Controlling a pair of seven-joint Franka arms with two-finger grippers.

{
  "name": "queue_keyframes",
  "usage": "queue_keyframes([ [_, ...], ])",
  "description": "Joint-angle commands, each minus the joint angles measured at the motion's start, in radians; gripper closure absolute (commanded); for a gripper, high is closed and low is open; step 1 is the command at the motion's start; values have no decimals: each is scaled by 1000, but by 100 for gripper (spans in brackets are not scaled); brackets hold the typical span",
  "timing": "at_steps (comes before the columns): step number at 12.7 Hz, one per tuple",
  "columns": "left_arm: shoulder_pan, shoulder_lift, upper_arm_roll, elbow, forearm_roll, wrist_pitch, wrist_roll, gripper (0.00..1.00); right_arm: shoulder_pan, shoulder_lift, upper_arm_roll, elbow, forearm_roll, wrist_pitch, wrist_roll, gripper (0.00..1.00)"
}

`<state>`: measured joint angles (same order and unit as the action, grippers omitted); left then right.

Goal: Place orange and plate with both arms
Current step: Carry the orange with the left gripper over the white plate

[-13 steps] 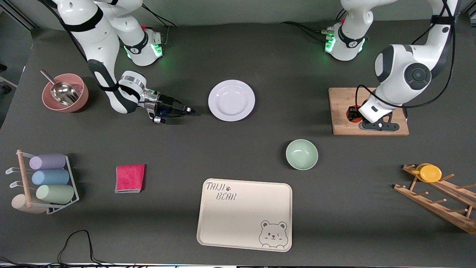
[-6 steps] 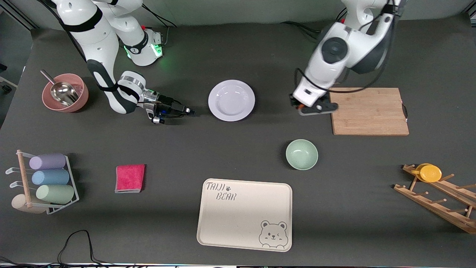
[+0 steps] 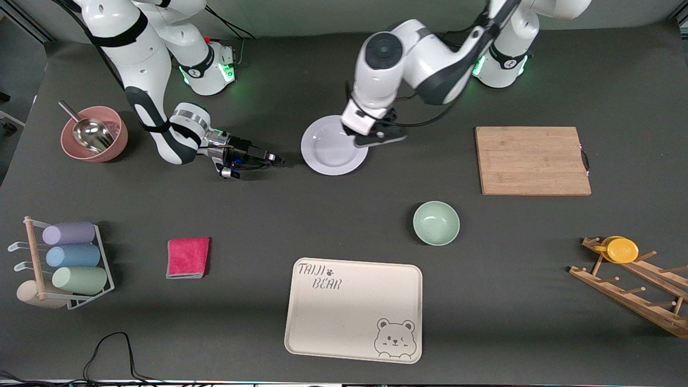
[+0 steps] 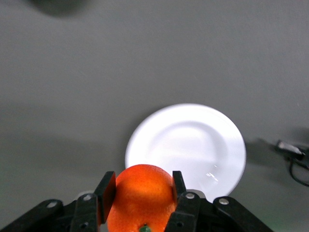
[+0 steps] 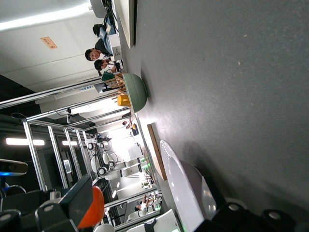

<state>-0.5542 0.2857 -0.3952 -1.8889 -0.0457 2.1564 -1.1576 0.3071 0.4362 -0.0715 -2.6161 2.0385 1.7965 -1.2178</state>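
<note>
Bright-orange and dimpled, the small round orange sits clamped between the black jaws of the left gripper, which hangs over the rim of the round, glossy white plate at the edge toward the left arm's end of the table. In the left wrist view the fingers press the fruit on both sides, its stem end showing low between them, and the plate lies below on the dark grey table.

Low beside the plate, toward the right arm's end of the table, is the right gripper, pointing at the plate but apart from it; its jaws are wide open. That arm waits.

Nearer the front camera than the plate lie a pale-green bowl and a cream rectangular bear tray. A wooden cutting board lies toward the left arm's end of the table.
</note>
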Motion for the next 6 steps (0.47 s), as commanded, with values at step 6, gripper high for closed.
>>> queue_keyframes([
  [6,-190,297,19,96,204,188,-281,100,-3,163,-8,4,9,-141,-213,0],
])
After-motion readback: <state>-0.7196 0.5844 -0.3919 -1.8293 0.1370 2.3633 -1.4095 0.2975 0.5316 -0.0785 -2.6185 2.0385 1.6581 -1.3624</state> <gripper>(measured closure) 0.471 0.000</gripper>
